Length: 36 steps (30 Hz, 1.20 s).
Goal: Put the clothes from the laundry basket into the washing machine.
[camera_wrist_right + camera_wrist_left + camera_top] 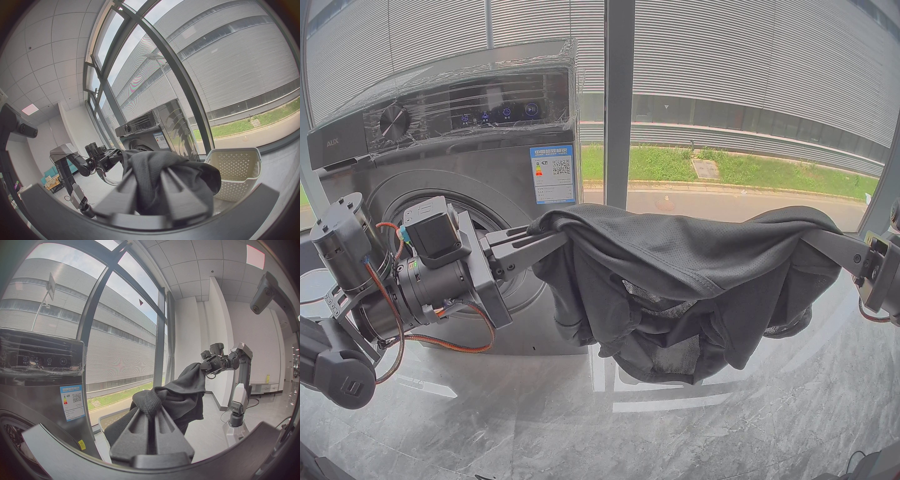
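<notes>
Black shirt (pixel 675 281) was hanging in mid-air in the head view, strung out sideways between both arms. The left gripper (pixel 550 236) was pinching one end and the right gripper (pixel 820 236) was opening around the other, with the middle sagging toward the floor. The washing machine (pixel 456 181) sat right behind the left arm, its round opening just beside that gripper. So I'd say the left end is the one to lead in, with the right end following along the shirt's long axis.

In the left wrist view, the fingers were pressed together on a bunched knot of mesh fabric. The rest of the shirt ran off to the other gripper farther away, and the machine's front was close by.

In the right wrist view, that gripper's fingers were opening around a fold of the shirt. The laundry basket (pixel 237 172) stood on the floor by the window, next to the machine, and no clothes showed through its holes.
</notes>
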{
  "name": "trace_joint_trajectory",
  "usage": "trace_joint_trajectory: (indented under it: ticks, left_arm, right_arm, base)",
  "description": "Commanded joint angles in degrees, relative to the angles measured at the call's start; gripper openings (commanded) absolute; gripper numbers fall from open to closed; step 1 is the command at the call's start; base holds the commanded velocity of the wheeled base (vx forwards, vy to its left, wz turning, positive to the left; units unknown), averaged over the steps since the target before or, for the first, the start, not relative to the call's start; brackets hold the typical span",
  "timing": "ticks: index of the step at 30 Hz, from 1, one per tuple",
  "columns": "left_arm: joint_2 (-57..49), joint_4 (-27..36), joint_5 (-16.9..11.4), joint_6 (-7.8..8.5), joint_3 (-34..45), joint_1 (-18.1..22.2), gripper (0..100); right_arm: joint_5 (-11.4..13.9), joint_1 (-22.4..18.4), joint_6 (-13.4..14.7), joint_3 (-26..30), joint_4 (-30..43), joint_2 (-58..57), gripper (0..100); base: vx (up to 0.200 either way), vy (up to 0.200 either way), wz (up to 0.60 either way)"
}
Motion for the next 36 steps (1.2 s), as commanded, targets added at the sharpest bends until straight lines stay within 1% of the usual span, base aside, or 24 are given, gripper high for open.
trace_joint_trajectory:
  ticks: [1,2,3,5,7,8,10,15,20,21,23,24,25,26,27,28,29,30,31,32,35,36]
  left_arm:
    - [0.9,0.1,-0.1,-0.01,-0.4,-0.4,0]
    - [1.1,0.1,-0.1,-0.01,-0.8,-1.4,0]
    - [1.2,0.1,-0.1,-0.01,-1.0,-1.7,0]
    - [1.3,0.1,-0.1,-0.01,-1.8,-1.8,0]
    - [1.5,0.1,-0.1,-0.1,-2.6,-1.8,0]
    - [1.5,0.1,-0.1,-0.1,-2.7,-1.8,0]
    - [1.7,0.2,-0.1,-0.1,-2.7,-1.7,0]
    - [1.9,0.3,-0.1,-0.1,-2.9,-1.8,0]
    - [2.6,0.3,-0.2,-0.1,-3.3,-1.9,0]
    - [3.2,0.3,-0.2,-0.1,-4.1,-3.0,0]
    - [3.3,0.4,-0.1,-0.1,-4.9,-3.6,0]
    - [3.5,0.7,-0.1,-0.19,-6.0,-4.4,0]
    - [3.5,1.0,-0.1,-0.19,-6.5,-4.6,0]
    - [3.5,2.4,-0.1,-0.19,-7.9,-5.3,0]
    - [3.5,2.9,-0.1,-0.1,-8.3,-5.5,0]
    - [3.6,4.7,-0.1,-0.1,-10.0,-6.0,0]
    - [3.6,5.4,-0.1,-0.1,-11.0,-6.1,0]
    - [3.6,5.4,-0.1,-0.1,-11.0,-6.1,0]
    - [4.4,6.2,0.0,-0.1,-12.7,-6.4,0]
    - [4.7,6.2,0.0,-0.1,-13.3,-6.6,0]
    - [5.7,6.2,0.1,-0.1,-14.9,-7.0,0]
    - [6.3,6.2,0.3,-0.1,-15.6,-7.7,0]
  right_arm:
    - [0.0,-0.3,-0.1,0.2,0.0,0.2,100]
    - [0.0,-1.5,-0.2,0.3,0.0,0.3,100]
    - [-0.1,-2.3,-0.3,0.6,0.2,0.7,100]
    - [-0.2,-5.6,-0.8,1.7,0.2,1.7,100]
    - [-0.3,-9.7,-2.1,2.3,0.2,3.1,100]
    - [-0.3,-11.1,-3.0,2.2,0.2,3.7,100]
    - [-0.4,-12.4,-3.4,2.0,0.2,4.1,100]
    - [-0.4,-12.5,-3.6,2.0,0.2,4.2,100]
    - [0.2,-12.0,-3.7,2.0,0.2,4.2,100]
    - [0.4,-10.8,-3.7,2.4,0.2,4.3,100]
    - [1.2,-10.0,-3.7,3.0,0.2,4.6,100]
    - [2.5,-9.1,-3.7,3.8,0.2,5.0,100]
    - [2.9,-8.9,-3.9,3.9,0.2,5.2,100]
    - [4.4,-7.5,-4.7,4.5,0.2,5.6,100]
    - [4.7,-7.0,-5.0,4.7,0.2,6.0,100]
    - [6.0,-5.2,-6.2,5.1,0.2,7.4,100]
    - [6.6,-4.3,-6.9,5.1,0.2,8.4,100]
    - [6.6,-4.3,-6.9,5.1,0.2,8.4,100]
    - [7.3,-2.3,-8.8,4.9,0.1,11.1,100]
    - [7.6,-1.8,-9.4,4.6,0.1,12.3,100]
    - [8.2,-0.7,-10.5,4.0,0.0,15.5,100]
    - [8.3,-0.2,-10.8,3.8,0.0,16.9,100]
  base:
    - [0.0,0.0,0.0]
    - [0.0,0.0,0.0]
    - [0.0,0.0,0.0]
    - [0.0,0.0,0.0]
    - [0.0,0.0,0.0]
    - [0.0,0.0,0.0]
    - [0.0,0.0,0.0]
    - [0.0,0.0,0.0]
    - [0.0,0.0,0.0]
    - [0.0,0.0,0.0]
    - [0.0,0.0,0.0]
    - [0.0,0.0,0.0]
    - [0.0,0.0,0.0]
    - [0.0,0.0,0.0]
    - [0.0,0.0,0.0]
    - [0.0,0.0,0.0]
    - [0.0,0.0,0.0]
    - [0.0,0.0,0.0]
    - [0.0,0.0,0.0]
    - [0.0,0.0,0.0]
    - [0.0,0.0,0.0]
    - [0.0,0.0,0.0]
